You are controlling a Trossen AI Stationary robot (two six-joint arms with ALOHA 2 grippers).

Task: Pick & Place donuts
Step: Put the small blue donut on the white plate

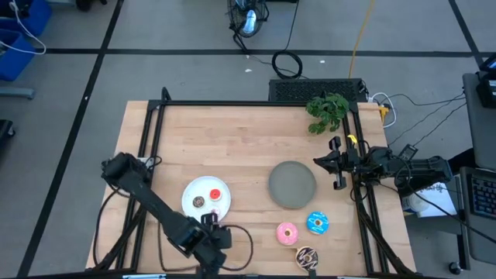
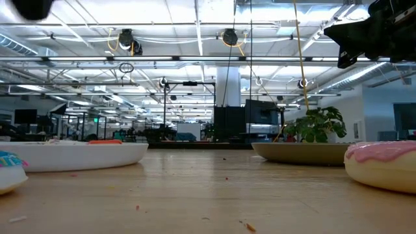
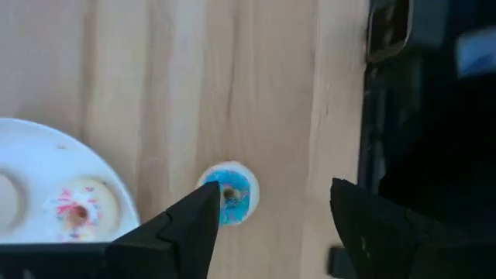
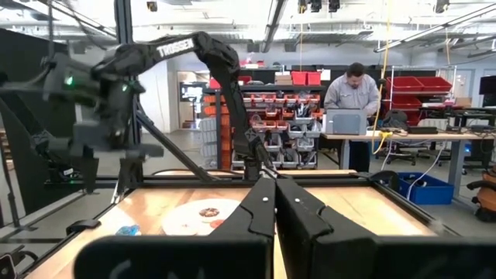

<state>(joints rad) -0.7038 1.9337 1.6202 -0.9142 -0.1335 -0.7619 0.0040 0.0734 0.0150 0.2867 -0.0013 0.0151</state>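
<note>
Pale planked wooden table top (image 1: 232, 139): smooth, matt grain. Round white plastic-looking plate (image 1: 195, 188): glossy. Round grey disc plate (image 1: 292, 184): matt. Large pink-iced toy donut (image 1: 287, 232): smooth, slight sheen. Black table frame (image 1: 248, 103): metal-looking, matt.

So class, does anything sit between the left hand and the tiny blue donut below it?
Nothing visible does. The left hand hangs open right above the tiny blue donut, which lies on bare wood beside the white plate.

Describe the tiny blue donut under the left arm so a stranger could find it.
Start at the round white plate near the table's front left. Beside its rim, on bare wood, lies the tiny blue-iced ring donut, below the left gripper's open fingers. Unlike the plate's donuts, it's off-plate.
</note>
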